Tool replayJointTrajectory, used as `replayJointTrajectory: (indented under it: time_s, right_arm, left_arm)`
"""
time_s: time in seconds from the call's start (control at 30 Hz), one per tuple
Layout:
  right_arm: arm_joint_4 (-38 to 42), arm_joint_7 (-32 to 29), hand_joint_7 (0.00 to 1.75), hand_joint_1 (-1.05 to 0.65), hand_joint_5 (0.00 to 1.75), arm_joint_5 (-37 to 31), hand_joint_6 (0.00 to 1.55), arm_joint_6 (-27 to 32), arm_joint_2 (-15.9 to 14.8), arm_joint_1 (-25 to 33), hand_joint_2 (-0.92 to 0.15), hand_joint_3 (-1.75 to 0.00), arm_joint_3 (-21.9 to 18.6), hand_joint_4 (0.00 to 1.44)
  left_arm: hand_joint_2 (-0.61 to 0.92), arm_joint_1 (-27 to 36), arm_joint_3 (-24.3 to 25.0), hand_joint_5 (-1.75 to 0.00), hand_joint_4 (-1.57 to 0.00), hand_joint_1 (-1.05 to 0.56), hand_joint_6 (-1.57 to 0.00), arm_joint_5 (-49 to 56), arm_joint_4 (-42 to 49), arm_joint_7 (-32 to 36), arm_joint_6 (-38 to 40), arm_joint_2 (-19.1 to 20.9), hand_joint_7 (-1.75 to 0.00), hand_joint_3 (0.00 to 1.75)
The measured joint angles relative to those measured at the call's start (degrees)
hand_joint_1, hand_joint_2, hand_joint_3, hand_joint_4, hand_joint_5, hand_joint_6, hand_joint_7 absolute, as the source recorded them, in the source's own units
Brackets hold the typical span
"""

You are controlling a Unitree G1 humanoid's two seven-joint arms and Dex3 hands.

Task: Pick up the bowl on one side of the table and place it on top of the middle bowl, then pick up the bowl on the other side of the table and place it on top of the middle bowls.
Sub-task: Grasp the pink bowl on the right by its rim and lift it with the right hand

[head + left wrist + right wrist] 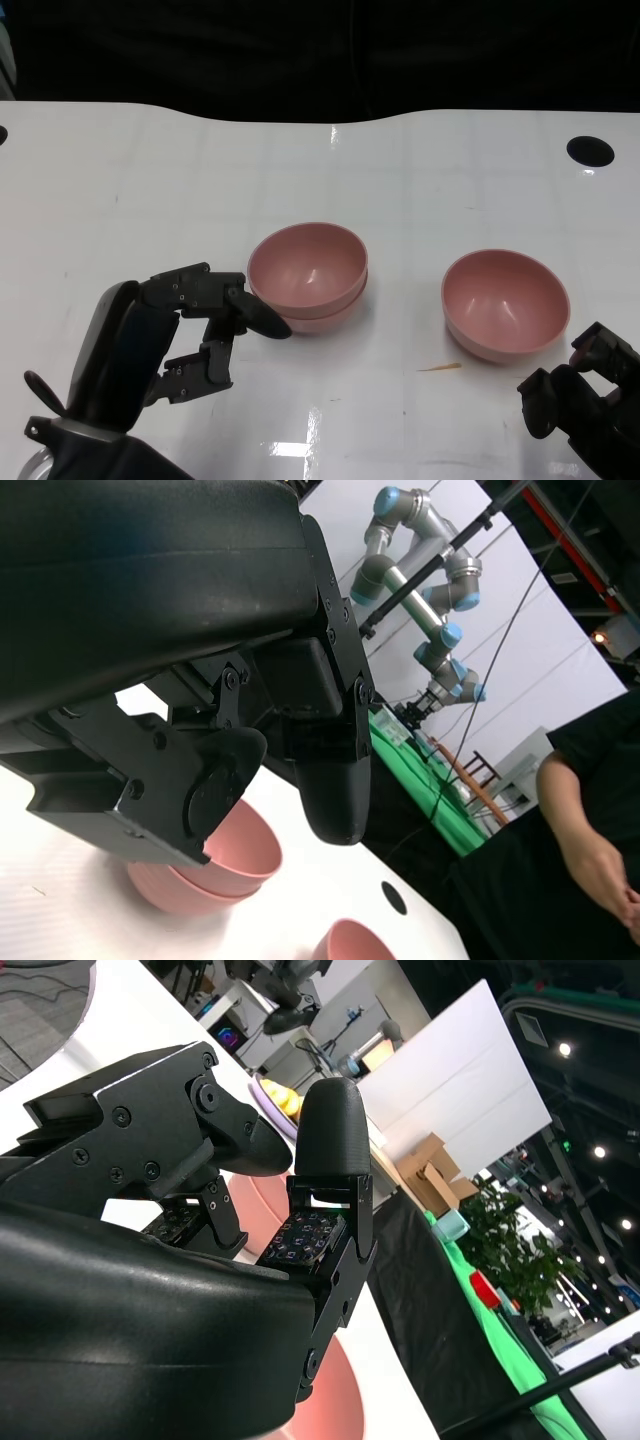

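Two pink bowls sit nested as one stack (307, 272) at the middle of the white table (140, 190). A single pink bowl (505, 302) stands to its right. My left hand (190, 325) lies just left of the stack, its fingers apart and holding nothing; one fingertip reaches close to the stack's rim. The left wrist view shows the stack (215, 865) beyond my left hand's fingers (330, 770), and the single bowl's rim (350, 942). My right hand (580, 395) sits below and right of the single bowl, empty. In the right wrist view its fingers (325, 1170) stand apart before pink bowl surface (335, 1400).
A black round hole (590, 150) marks the table's far right. A thin tan sliver (440, 368) lies in front of the single bowl. In the left wrist view a person in black (590, 820) stands past the table, with a grey and blue robot arm (420, 570) behind.
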Motion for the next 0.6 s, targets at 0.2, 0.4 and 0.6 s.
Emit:
replayJointTrajectory:
  time_s: [0.2, 0.4, 0.6]
  right_arm:
    - [0.09, 0.04, 1.11, -0.03, 1.63, -0.05, 0.96, -0.09, 0.07, -0.14, -0.57, -1.05, 0.05, 0.9]
    - [-0.08, -0.77, 1.1, -0.03, 1.6, -1.31, 0.99, -1.25, 0.24, -0.04, -0.55, -1.04, 0.25, 0.92]
    - [-0.05, -0.76, 1.08, -0.02, 1.58, -2.08, 0.99, -2.33, 0.43, 0.32, -0.55, -1.03, 0.4, 0.95]
  left_arm:
    - [0.42, 5.38, 1.78, -1.74, -0.97, 0.2, -0.83, -14.71, -6.61, -6.65, 6.98, -2.3, -1.72, 1.59]
    - [0.55, 12.7, 6.67, -1.75, -1.0, 0.19, -0.86, -35.43, -13.05, -16.11, 21.54, -1.46, -1.75, 1.48]
    - [0.57, 12.94, 8.46, -1.75, -1.01, 0.2, -0.88, -37.94, -14.97, -19.05, 25.29, -1.6, -1.75, 1.48]
